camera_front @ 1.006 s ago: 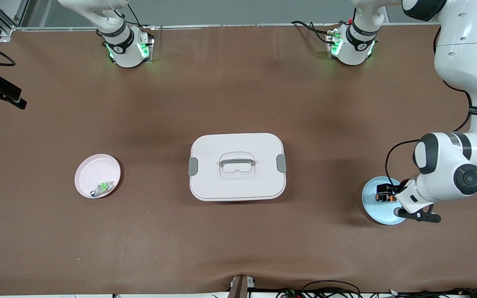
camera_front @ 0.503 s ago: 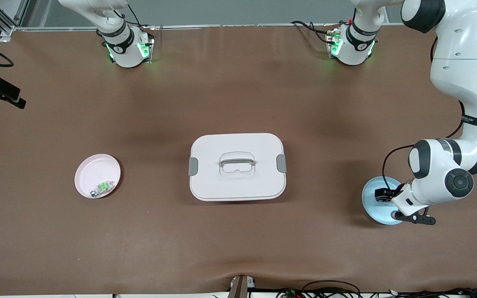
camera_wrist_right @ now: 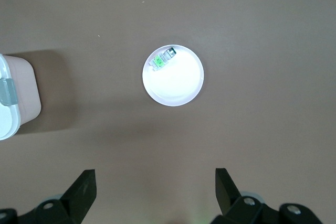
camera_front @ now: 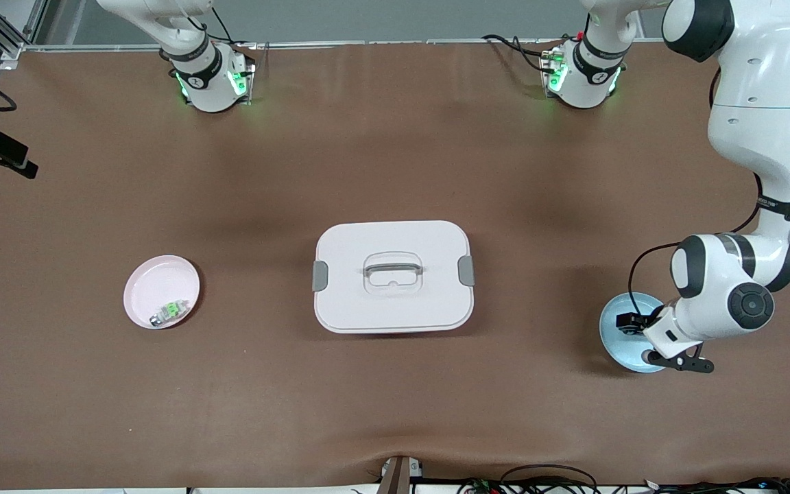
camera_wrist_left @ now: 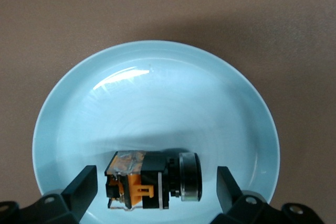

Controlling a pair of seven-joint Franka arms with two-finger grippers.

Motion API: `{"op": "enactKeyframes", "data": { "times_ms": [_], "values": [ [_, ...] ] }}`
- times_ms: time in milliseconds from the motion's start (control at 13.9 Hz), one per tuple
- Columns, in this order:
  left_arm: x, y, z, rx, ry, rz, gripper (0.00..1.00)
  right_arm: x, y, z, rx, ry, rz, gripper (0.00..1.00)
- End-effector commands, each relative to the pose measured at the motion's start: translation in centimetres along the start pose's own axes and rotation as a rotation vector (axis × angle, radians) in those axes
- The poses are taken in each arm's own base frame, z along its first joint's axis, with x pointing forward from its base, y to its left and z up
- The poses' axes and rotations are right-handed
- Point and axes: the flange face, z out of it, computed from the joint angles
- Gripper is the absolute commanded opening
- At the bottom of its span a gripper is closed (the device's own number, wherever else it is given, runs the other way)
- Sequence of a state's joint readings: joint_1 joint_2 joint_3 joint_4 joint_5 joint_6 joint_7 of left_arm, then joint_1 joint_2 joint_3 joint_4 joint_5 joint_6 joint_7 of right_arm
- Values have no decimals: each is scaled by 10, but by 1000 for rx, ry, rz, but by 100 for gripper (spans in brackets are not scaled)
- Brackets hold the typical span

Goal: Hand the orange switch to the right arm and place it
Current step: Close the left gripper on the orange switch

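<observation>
Your left hand (camera_wrist_left: 155,190) is low over the blue plate (camera_wrist_left: 157,87) at the left arm's end of the desk, fingers (camera_wrist_left: 84,184) spread wide with the orange switch (camera_wrist_left: 152,179) lying on its side between them, not yet gripped. Settle a little lower, keep the switch centred, and close on its black body rather than the round cap, so it shouldn't roll. The right hand (camera_wrist_right: 155,192) waits high over the pink plate (camera_wrist_right: 173,80), fingers apart.
</observation>
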State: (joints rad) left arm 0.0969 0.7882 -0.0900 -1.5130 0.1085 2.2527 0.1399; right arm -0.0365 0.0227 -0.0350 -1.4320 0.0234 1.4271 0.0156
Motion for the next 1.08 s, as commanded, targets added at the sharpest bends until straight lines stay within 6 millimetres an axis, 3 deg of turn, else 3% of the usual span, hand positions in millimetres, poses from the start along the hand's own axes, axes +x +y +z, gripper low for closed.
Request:
{"op": "enactKeyframes", "data": {
  "times_ms": [0, 718, 790, 1006],
  "values": [
    [4, -1, 5, 3, 12, -2, 100, -6, 8, -2, 4, -1, 12, 100],
    [4, -1, 9, 0, 15, -80, 100, -3, 17, -6, 2, 16, 28, 100],
    [4, -1, 9, 0, 16, -93, 95, -3, 15, -6, 4, 18, 24, 100],
    [3, 0, 10, 0, 12, -109, 62, -3, 13, -6, 4, 20, 20, 100]
  ]
}}
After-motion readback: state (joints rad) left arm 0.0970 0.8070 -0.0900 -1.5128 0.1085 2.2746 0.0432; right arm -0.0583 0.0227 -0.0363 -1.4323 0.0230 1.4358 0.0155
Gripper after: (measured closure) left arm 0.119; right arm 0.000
